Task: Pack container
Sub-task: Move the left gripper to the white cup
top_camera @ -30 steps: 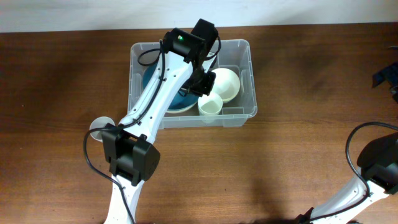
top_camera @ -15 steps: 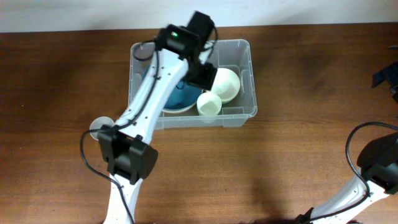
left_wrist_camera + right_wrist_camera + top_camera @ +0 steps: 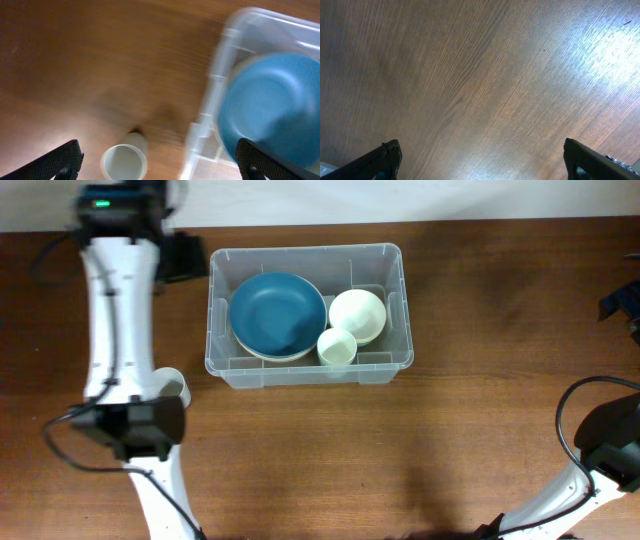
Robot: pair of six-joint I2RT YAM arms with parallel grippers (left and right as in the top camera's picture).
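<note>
- The container [image 3: 404,310] is crowded inside: a blue bowl [image 3: 278,315] fills the left half, and a white bowl [image 3: 357,313] with a cup [image 3: 338,348] just beside it takes the right. The far-right and near-right corners show bare floor.
- The way in from above is open. The left arm [image 3: 118,320] stands off to the left, its end effector [image 3: 186,257] spread wide beside the far-left corner.
- A second cup [image 3: 172,386] sits on the counter [image 3: 480,430] left of the container, near that arm.
- To the right, open wood runs to the right arm [image 3: 600,450].

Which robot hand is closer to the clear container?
Left. The left hand hovers open just beside the container's left wall; the right hand sits far off to the right over bare table.
</note>
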